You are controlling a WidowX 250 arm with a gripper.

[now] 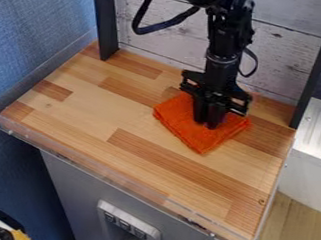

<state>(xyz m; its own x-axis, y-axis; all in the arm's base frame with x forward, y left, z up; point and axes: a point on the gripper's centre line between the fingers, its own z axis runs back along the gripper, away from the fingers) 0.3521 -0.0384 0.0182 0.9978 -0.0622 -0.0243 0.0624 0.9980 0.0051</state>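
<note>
High front view, moderately near, slanting down across worktop [103,109] toward planks [286,57].

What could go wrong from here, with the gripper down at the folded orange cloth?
The gripper is right over the orange cloth, so pressing lower might bunch or drag it. A pinch there could catch only the upper layers, letting the folds open. The black cable loops out from the arm and might snag on the dark left post.

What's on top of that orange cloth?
The black tool is right over the folded orange cloth, its tips at the cloth's surface. The patch directly behind the tips is hidden.
</note>
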